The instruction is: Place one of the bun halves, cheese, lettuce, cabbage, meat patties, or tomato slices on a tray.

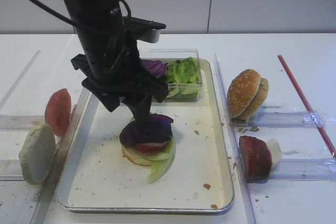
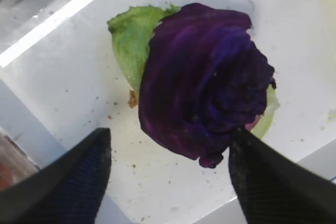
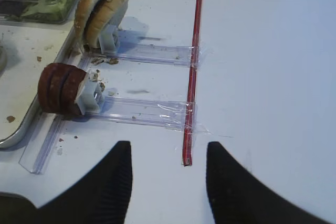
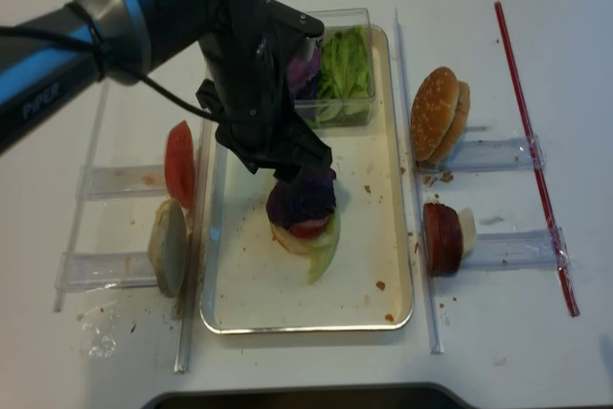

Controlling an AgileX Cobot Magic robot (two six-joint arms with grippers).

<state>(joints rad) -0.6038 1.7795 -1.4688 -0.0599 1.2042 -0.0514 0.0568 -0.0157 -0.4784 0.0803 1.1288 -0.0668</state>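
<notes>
A dark purple cabbage leaf tops a stack on the silver tray. Beneath it lie a tomato slice, light green lettuce and a bun half. My left gripper hovers just above the stack, open; the leaf's near edge sits by its right finger. My right gripper stands open over bare table, holding nothing.
A clear box of lettuce and purple leaves sits at the tray's far end. Right racks hold bun halves and meat patties. Left racks hold a tomato slice and a pale disc. A red strip lies taped down.
</notes>
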